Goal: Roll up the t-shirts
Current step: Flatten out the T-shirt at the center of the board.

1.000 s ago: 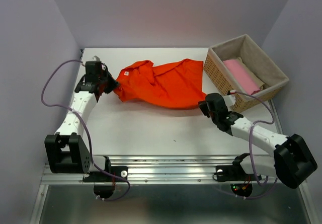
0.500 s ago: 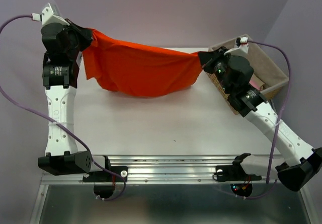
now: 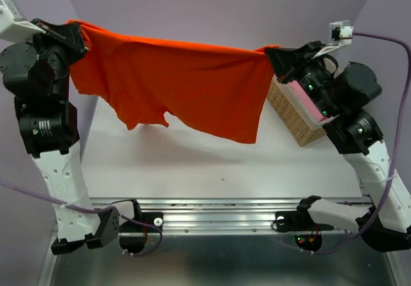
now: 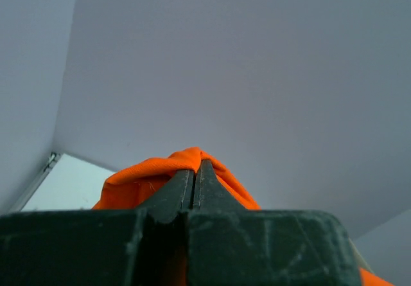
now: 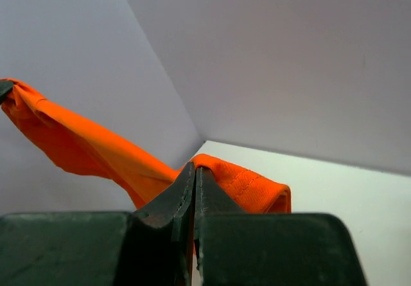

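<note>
- My left gripper (image 3: 76,34) is clamped shut on one top corner of the orange t-shirt (image 3: 186,87). In the left wrist view the fingers meet, with a fold of orange cloth bunched over their tips.
- My right gripper (image 3: 273,54) is closed the same way on the opposite corner. Its wrist view shows a hemmed edge pinched between the pressed fingers, and the cloth runs away from them toward the other arm.
- The relation that matters is that the shirt spans the gap between the two grippers. Its top edge is pulled nearly straight from one to the other, so its long axis runs sideways, gripper to gripper.
- From above, the left end of that line sits a little higher than the right.
- The rest of the shirt hangs below the line. A sleeve droops under the left gripper's side, and the body falls lowest toward the right gripper.
- I judge the lower hem to be off the table (image 3: 192,170), though the overhead view does not make this certain.
- Neither arm is nearer, since each holds its own end.
- The wicker basket (image 3: 282,103) sits just below and beyond my right gripper, with a pink t-shirt (image 3: 306,103) inside. The hanging edge on that side is close to the basket's near wall, so I would watch for a snag.
- My guess at the next move is to lift both ends higher together with the line kept taut, so the shirt can then land flat across the table, ready for rolling.
</note>
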